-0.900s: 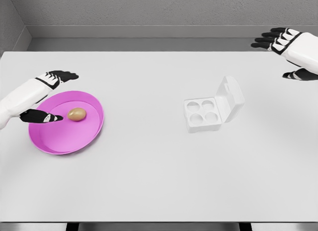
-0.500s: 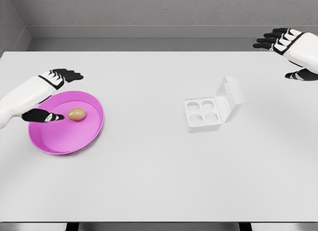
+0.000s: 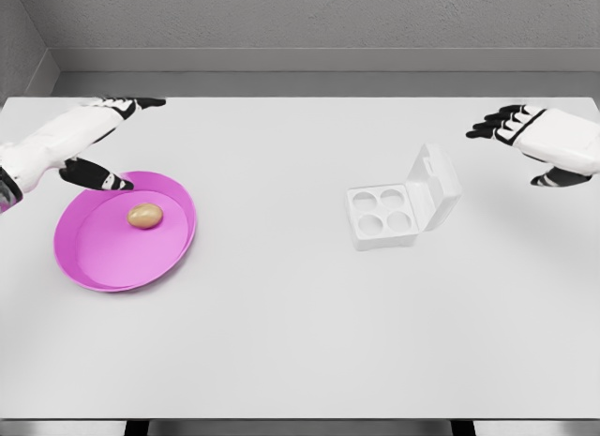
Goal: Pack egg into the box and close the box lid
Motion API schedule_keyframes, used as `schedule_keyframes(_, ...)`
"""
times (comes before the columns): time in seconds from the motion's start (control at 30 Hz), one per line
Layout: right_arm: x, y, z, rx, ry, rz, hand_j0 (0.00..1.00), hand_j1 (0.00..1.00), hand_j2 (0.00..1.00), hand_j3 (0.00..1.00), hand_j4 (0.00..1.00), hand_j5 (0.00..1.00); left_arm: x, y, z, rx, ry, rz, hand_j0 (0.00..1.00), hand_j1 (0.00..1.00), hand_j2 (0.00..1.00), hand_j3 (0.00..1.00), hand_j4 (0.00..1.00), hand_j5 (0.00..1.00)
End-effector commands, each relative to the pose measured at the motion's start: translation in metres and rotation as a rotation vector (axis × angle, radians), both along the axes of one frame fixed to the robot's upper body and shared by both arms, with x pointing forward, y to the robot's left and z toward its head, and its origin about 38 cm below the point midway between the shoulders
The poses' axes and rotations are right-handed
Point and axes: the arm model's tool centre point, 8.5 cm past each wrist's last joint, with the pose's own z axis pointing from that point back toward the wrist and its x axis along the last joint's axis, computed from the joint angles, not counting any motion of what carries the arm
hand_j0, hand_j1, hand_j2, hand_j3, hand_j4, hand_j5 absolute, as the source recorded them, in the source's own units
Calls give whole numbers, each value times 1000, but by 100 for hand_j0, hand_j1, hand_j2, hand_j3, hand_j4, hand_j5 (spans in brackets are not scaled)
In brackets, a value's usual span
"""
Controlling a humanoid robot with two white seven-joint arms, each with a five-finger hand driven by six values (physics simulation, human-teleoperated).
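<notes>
Egg [image 3: 144, 215] sitting loose in the pink plate [image 3: 94, 263] on the table's [image 3: 281, 314] left side, well apart from the box [image 3: 403, 203], lid up, cups bare. Left hand [image 3: 89, 141] spread over the plate's far rim, holding nothing. Right hand [image 3: 534, 141] hovering open, up right of the box.

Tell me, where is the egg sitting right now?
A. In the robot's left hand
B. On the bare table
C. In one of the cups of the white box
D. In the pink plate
D: the egg lies inside the pink plate, while the four cups of the open white box are empty and the left hand holds nothing.
</notes>
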Motion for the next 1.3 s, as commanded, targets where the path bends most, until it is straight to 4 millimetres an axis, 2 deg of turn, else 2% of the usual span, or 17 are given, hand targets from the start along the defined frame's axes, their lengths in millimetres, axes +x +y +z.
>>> schedule_keyframes(0.0, 1, -5, -5, -14, 16, -17, 100, 100, 100, 100, 100, 100, 0, -6, -11, 18, 40, -8, 100, 100, 100, 100, 100, 100)
schedule_keyframes(0.1, 5, -5, -21, -3, 43, -33, 100, 100, 100, 100, 100, 100, -2, -2, -18, 64, 77, -2, 100, 100, 100, 100, 100, 100)
schedule_keyframes(0.23, 9, -17, -38, -37, 118, -82, 100, 100, 100, 100, 100, 100, -5, 2, -30, 117, 132, 4, 100, 100, 100, 100, 100, 100)
schedule_keyframes(0.37, 15, -14, -56, -24, 161, -103, 100, 100, 100, 100, 100, 100, -9, 4, -42, 164, 187, 9, 97, 97, 97, 97, 97, 97)
schedule_keyframes(0.43, 19, -12, -58, -25, 172, -108, 100, 100, 100, 100, 100, 100, -9, 8, -38, 193, 184, 11, 97, 97, 97, 97, 97, 97)
schedule_keyframes(0.57, 19, -11, -56, -24, 168, -104, 100, 100, 100, 100, 100, 100, -16, 11, -45, 261, 219, -14, 97, 97, 97, 97, 97, 97)
schedule_keyframes(0.67, 22, -11, -51, -25, 158, -105, 100, 100, 100, 100, 100, 100, -17, 10, -50, 266, 232, -20, 86, 86, 86, 86, 86, 86)
schedule_keyframes(0.7, 22, -11, -50, -24, 157, -104, 100, 100, 100, 100, 100, 100, -17, 11, -51, 268, 235, -14, 79, 79, 79, 79, 79, 79)
schedule_keyframes(0.83, 24, -12, -46, -22, 149, -107, 100, 100, 100, 100, 100, 100, -15, 10, -55, 316, 224, -11, 79, 79, 79, 79, 79, 79)
schedule_keyframes(0.9, 24, -13, -46, -24, 149, -109, 100, 100, 100, 100, 100, 100, -14, 7, -55, 317, 220, -15, 73, 73, 73, 73, 73, 73)
schedule_keyframes(1.1, 22, -15, -45, -30, 150, -111, 100, 100, 100, 100, 100, 100, -5, 0, -65, 352, 224, -14, 76, 76, 76, 76, 76, 76)
schedule_keyframes(1.27, 21, -14, -47, -30, 152, -107, 100, 100, 100, 100, 100, 100, -6, -8, -66, 344, 216, -30, 78, 78, 78, 78, 78, 78)
